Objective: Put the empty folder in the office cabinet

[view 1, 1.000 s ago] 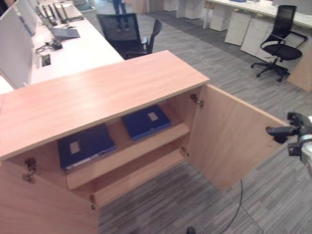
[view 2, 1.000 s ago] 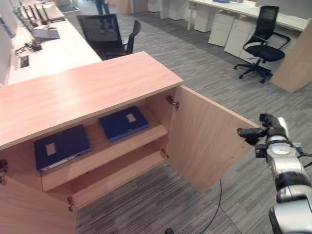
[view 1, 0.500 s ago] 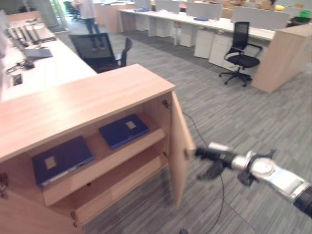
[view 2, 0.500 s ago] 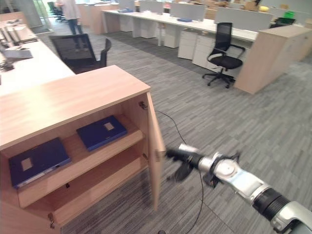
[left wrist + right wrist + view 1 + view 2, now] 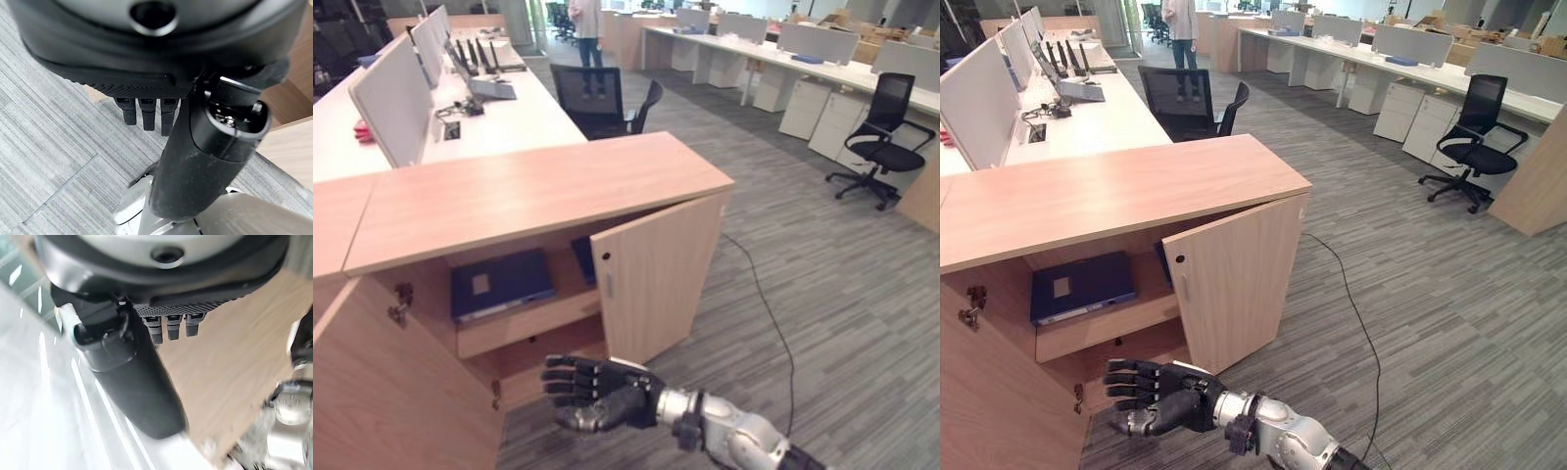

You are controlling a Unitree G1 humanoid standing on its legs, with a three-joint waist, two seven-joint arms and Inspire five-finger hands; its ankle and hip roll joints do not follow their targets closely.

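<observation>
One low wooden office cabinet [image 5: 538,191] is seen across the left and middle of the head views, standing on grey striped carpet [image 5: 822,323]. Its right-hand door [image 5: 656,279] is swung most of the way towards the front, leaving only a gap at its left edge, while the left-hand door [image 5: 391,392] is swung wide open towards the camera. Behind the cabinet a long white desk [image 5: 1087,122] with grey divider panels [image 5: 391,103] is placed, and a black office chair [image 5: 597,98] is drawn up beside it; a second black chair [image 5: 886,127] is seen far off on the right near white drawer units [image 5: 803,103]. A person [image 5: 587,29] is standing at the far end of the room.

On the upper shelf [image 5: 524,318] inside the cabinet a blue folder [image 5: 499,284] is laid flat, and the edge of a second blue folder [image 5: 581,257] is visible just behind the right-hand door.

The right hand [image 5: 597,397] is held low in front of the cabinet, below the right-hand door's lower corner and apart from it, with its fingers loosely spread and nothing in its grasp. The left hand [image 5: 146,110] is seen in its wrist view over the carpet, fingers straight and empty.
</observation>
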